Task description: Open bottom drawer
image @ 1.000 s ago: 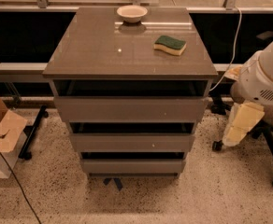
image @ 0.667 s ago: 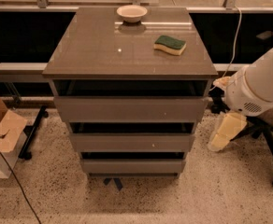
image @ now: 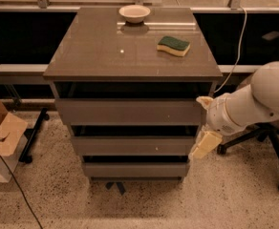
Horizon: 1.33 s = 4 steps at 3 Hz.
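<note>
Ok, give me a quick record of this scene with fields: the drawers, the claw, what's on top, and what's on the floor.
cabinet: grey-brown unit with three drawers
bottom drawer: narrowest front, lowest of the three, looks closed
claw: low at the cabinet's right side, beside the right end of the middle drawer, just above the bottom drawer's right corner
contact: cannot tell
on top: pale bowl at the back; green-and-yellow sponge right of centre
floor: cardboard box at left, chair base at right

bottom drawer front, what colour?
Bottom drawer: plain grey-brown, seen in the camera view. Gripper is beside the middle drawer, at its right end.
</note>
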Each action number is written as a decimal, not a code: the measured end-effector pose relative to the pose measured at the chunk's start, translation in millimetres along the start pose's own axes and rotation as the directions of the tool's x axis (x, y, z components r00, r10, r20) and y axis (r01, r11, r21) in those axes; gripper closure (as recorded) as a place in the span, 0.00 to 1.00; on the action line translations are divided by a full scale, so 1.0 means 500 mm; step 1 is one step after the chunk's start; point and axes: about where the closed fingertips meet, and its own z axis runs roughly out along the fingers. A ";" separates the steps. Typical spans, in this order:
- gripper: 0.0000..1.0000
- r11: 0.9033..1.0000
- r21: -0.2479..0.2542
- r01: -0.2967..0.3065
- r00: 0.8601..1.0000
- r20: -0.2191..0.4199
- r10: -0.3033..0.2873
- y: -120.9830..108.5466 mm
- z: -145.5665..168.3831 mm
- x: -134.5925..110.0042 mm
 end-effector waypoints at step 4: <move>0.00 0.992 -0.086 -0.097 0.992 0.074 0.104 0.005 0.267 0.101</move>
